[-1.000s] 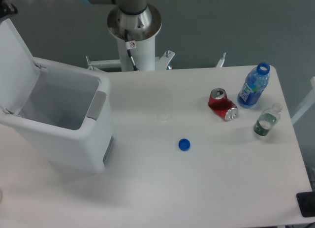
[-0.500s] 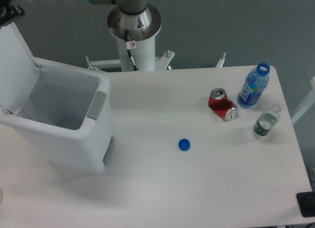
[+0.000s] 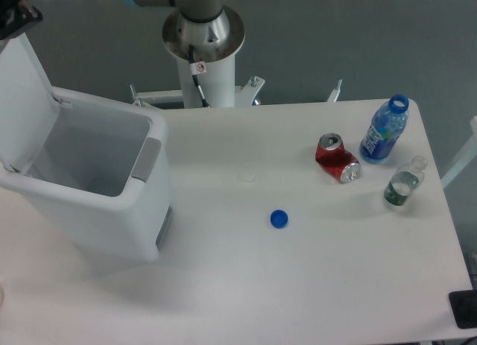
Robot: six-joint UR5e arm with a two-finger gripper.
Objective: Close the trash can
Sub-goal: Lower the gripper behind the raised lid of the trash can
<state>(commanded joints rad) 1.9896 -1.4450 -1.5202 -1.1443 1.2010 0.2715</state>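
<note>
Tabletop (image 3: 298, 285), white, carries everything. Trash can (image 3: 104, 200) sits at the left edge: white box body, mouth open, grey latch tab (image 3: 146, 160) on its front wall. Lid (image 3: 24, 92) stands raised and tilted back on its rear hinge, top edge at the upper-left corner of the view

End effector (image 3: 16, 16): only a dark sliver shows at that corner, at or just above the lid's top edge. Cannot tell whether its fingers are spread or closed, nor whether it touches the lid

Step in hand, as judged: get behind or above the lid's free edge and push it forward and down. To do it well, follow the arc around the hinge, not a straight drop; keep contact near the free edge for leverage; press gently so the light bin does not slide or tip; finish with the lid flat and seated at the latch tab

Well apart, right side: blue bottle (image 3: 385, 129), crushed red can (image 3: 337, 158), small clear bottle (image 3: 403, 182). Blue cap (image 3: 279, 219) mid-table. None are in the way
</note>
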